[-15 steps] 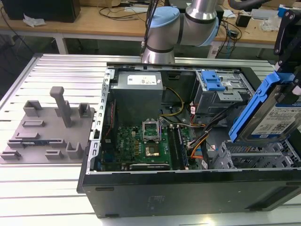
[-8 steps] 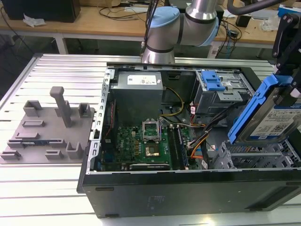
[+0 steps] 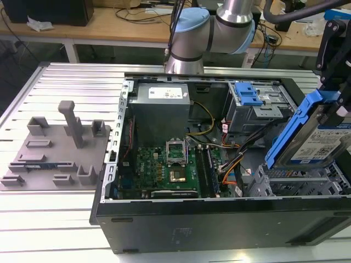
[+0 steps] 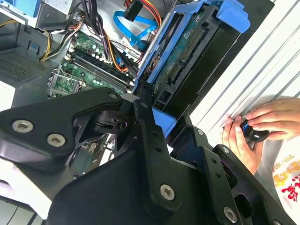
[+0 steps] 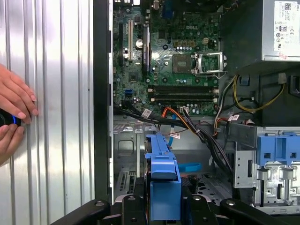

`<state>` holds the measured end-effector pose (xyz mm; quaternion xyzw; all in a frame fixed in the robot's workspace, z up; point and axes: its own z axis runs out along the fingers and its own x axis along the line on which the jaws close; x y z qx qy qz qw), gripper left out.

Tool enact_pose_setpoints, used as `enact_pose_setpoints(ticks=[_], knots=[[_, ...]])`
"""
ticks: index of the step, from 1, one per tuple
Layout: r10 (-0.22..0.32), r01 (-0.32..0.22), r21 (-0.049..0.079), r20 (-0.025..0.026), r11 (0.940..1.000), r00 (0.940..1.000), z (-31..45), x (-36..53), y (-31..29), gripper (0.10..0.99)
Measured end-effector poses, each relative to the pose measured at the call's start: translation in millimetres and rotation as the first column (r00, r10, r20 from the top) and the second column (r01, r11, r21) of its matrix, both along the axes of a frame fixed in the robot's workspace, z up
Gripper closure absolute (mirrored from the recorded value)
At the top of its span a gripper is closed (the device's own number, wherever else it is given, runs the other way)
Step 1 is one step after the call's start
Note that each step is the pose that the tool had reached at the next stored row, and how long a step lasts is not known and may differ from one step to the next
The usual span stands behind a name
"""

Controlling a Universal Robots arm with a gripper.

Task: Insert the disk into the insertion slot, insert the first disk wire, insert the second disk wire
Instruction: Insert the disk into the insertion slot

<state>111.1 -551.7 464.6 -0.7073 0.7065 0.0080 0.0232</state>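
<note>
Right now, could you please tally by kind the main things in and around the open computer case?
Silver hard drive in bright blue plastic carrier: 1
Grey metal drive box with blue plastic latch: 1
Grey metal power supply box: 1
Grey plastic fixture plate: 1
Person's hands: 2
Total: 6

A ribbed metal table [image 3: 55,219] stands before a wooden bench [image 3: 109,27] strewn with cables [image 3: 143,12].
</note>
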Motion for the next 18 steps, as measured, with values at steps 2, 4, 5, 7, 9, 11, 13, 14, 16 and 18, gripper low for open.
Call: enact_pose_setpoints(ticks=[2, 4, 5, 7, 9, 11, 13, 14, 16, 18], knots=[[0.0, 0.0, 0.0, 0.0001, 1.0, 1.0, -0.9, 0.1, 0.0, 0.722], [0.0, 0.0, 0.0, 0.0, 1.0, 1.0, -3.0, 0.1, -0.2, 0.722], [0.0, 0.0, 0.0, 0.0, 1.0, 1.0, -3.7, 0.1, -0.2, 0.722], [0.0, 0.0, 0.0, 0.0, 1.0, 1.0, -5.1, 0.1, -0.5, 0.722], [0.0, 0.0, 0.0, 0.0, 1.0, 1.0, -5.9, 0.4, -1.0, 0.722], [0.0, 0.0, 0.0, 0.0001, 1.0, 1.0, -6.8, 0.7, -1.4, 0.722], [0.0, 0.0, 0.0, 0.0, 1.0, 1.0, -8.1, 0.7, -1.6, 0.722], [0.0, 0.0, 0.0, 0.0001, 1.0, 1.0, -10.0, 0.8, -1.6, 0.722], [0.0, 0.0, 0.0, 0.0001, 1.0, 1.0, -12.4, 0.8, -1.6, 0.722], [0.0, 0.0, 0.0, 0.0, 1.0, 1.0, -14.3, 0.8, -1.6, 0.722]])
